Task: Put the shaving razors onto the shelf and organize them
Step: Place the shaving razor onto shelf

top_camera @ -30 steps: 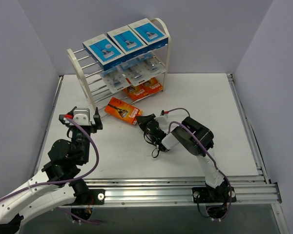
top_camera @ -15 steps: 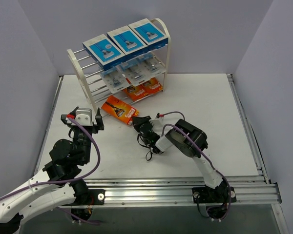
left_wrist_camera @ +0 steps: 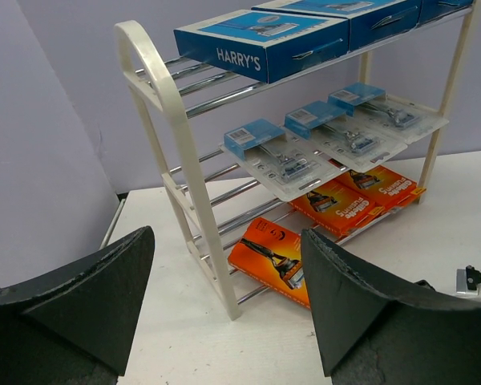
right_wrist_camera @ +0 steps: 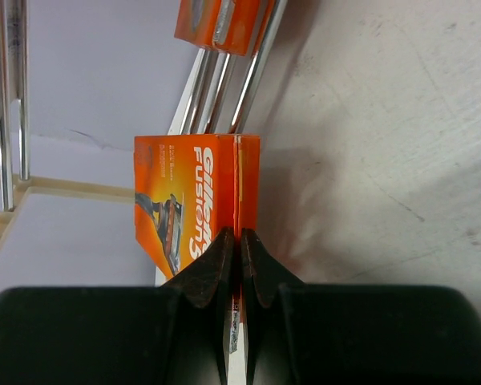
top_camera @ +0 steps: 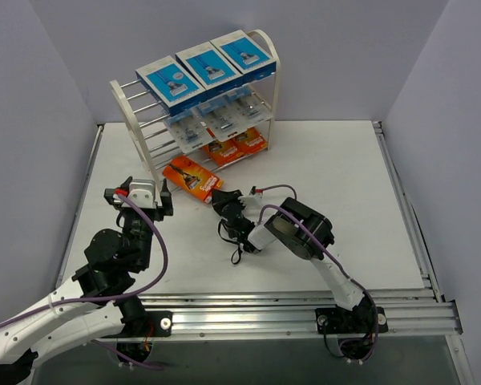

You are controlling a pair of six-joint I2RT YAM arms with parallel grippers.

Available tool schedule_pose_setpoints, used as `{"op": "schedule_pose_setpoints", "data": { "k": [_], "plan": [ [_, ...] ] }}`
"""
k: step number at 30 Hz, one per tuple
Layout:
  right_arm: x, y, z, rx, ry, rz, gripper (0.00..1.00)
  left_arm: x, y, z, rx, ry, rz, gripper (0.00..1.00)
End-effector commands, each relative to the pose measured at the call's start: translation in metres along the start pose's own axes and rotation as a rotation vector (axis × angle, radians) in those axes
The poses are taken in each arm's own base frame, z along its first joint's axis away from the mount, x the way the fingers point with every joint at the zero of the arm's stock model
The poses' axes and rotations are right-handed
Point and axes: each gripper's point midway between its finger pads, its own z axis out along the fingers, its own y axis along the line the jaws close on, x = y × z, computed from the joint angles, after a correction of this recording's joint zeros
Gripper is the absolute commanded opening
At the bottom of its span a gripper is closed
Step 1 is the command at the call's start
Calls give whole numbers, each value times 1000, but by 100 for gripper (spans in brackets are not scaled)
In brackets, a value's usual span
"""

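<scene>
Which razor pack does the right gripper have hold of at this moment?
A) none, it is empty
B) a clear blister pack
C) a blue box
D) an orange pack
D: in the right wrist view the right gripper is pinched shut on the thin edge of the orange pack.

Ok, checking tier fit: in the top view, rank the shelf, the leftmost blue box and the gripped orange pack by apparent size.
1. shelf, largest.
2. blue box.
3. orange pack, smallest; the box sits higher, nearer the camera.
</scene>
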Motion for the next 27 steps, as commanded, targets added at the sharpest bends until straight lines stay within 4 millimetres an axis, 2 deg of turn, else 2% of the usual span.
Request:
{"op": "schedule_pose_setpoints", "data": {
  "k": [1,16,27],
  "plan": [
    [-67,136,-23,-463,-204,401,0,-8,3,0,-12,-19,-25,82],
    [-65,144,-8,-459,-244,406,0,-9,2,-1,-5,-25,-34,82],
    [-64,141,3,-451,-279,446,0,-7,-4,-1,13,-23,-26,82]
  ]
}}
